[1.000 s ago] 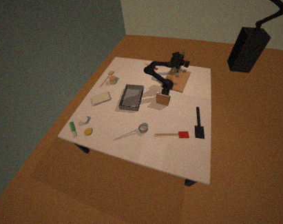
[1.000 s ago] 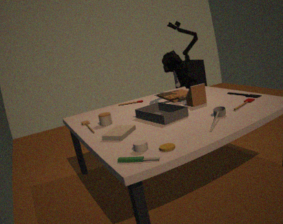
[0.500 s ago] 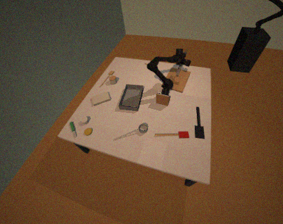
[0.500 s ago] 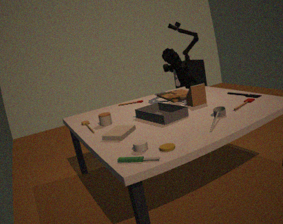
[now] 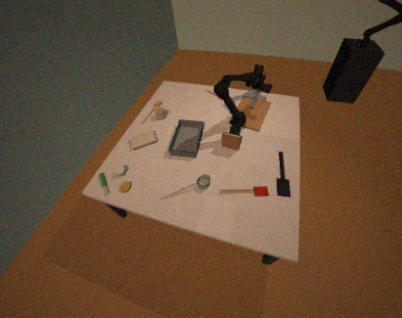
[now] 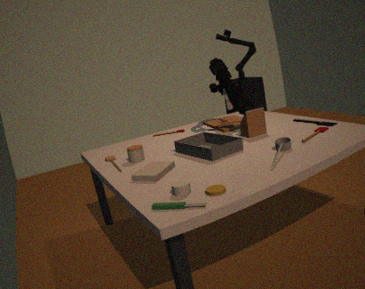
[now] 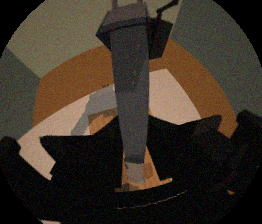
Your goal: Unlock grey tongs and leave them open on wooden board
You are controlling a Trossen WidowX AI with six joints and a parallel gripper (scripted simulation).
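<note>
My gripper (image 5: 260,87) (image 7: 130,115) is shut on the grey tongs (image 5: 255,99) (image 6: 229,100) (image 7: 131,75) and holds them above the wooden board (image 5: 262,117) (image 7: 102,122). The tongs hang steeply downward in the top and exterior views. In the wrist view they run up the middle as one narrow bar, wider at the top and with the lower end over the board. Their arms look close together; I cannot tell the state of the lock. The roasting tin (image 5: 201,136) (image 6: 200,151) stands on the table with nothing across it.
A brown upright block (image 5: 231,141) (image 6: 254,124) stands between the tin and the board. A sieve (image 5: 203,182) (image 6: 282,144), a red-headed spatula (image 5: 260,191) and a black turner (image 5: 283,187) lie farther off. Another black arm stands on a dark pedestal (image 5: 352,70) beyond the table.
</note>
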